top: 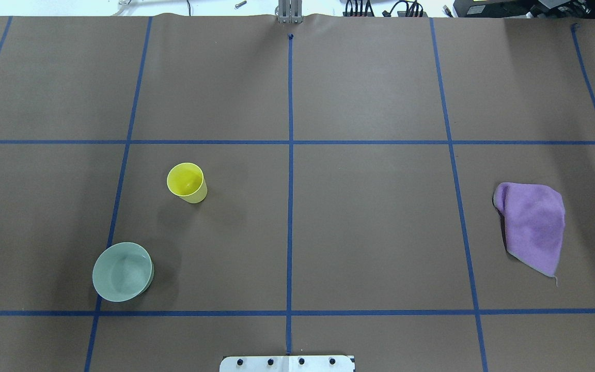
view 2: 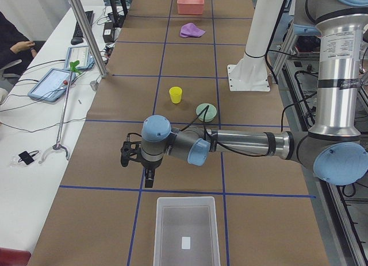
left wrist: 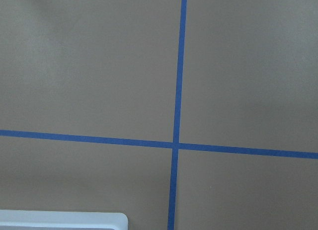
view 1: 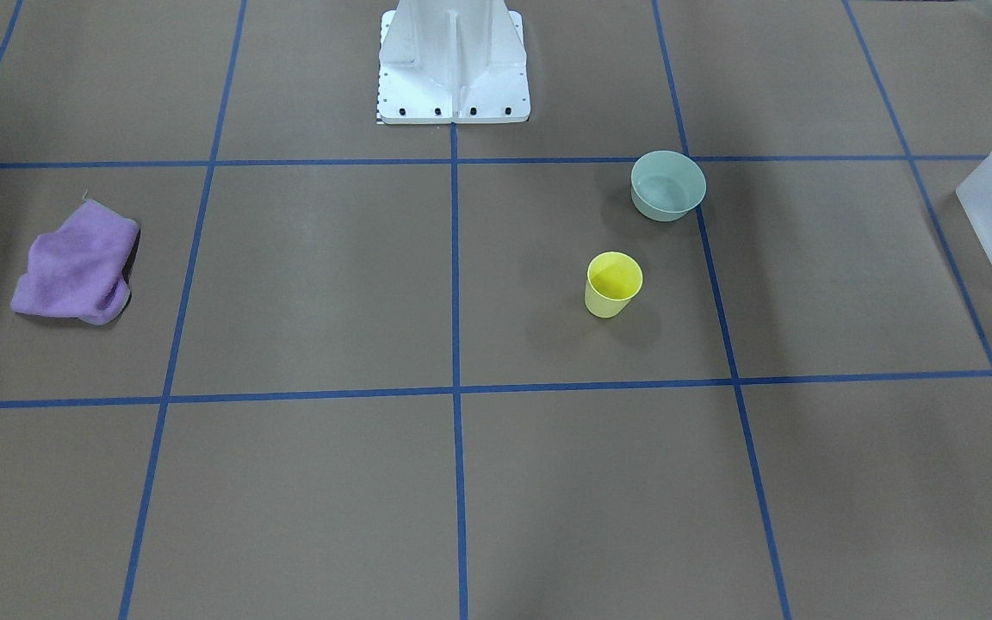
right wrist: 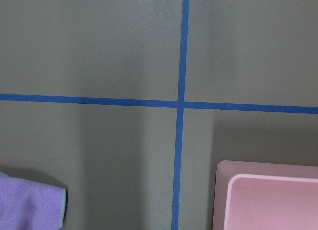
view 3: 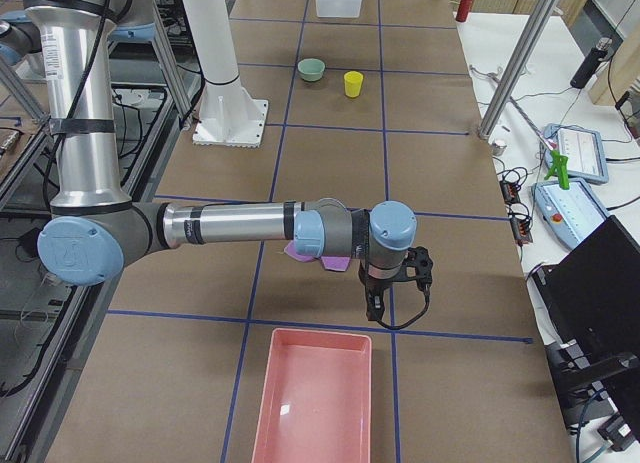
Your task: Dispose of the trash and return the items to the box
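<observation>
Yellow cup (view 2: 175, 95) well apart from L hand (view 2: 148, 178) by box (view 2: 187, 231); L hand and R hand (view 3: 374, 305) open.

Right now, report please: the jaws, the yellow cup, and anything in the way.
Left gripper and right gripper hang over the table, jaws open. Yellow cup upright, outside the box. Green bowl near it, not touching.
</observation>
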`<state>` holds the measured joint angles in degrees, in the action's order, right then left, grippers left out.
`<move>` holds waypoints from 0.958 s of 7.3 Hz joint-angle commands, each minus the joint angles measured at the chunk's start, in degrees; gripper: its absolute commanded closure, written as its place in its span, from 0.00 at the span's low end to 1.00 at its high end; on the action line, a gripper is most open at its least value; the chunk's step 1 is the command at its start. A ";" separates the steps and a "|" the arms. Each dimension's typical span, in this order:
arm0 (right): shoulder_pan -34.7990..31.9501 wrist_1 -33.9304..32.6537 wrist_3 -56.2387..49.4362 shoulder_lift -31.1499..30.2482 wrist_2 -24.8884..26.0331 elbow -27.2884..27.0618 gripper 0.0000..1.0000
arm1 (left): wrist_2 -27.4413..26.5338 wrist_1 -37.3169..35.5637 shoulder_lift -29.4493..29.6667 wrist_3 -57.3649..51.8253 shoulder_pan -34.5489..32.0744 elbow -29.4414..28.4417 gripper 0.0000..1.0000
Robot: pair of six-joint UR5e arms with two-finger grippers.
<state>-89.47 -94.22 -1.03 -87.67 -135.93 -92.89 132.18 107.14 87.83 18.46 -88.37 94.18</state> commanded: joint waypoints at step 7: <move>0.00 0.00 0.06 -0.04 0.58 -1.06 0.00 | 0.53 3.33 -2.83 -0.97 0.04 0.12 0.01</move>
<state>-89.47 -94.22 -0.97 -87.71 -135.35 -93.95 132.75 108.72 86.26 17.59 -88.33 94.25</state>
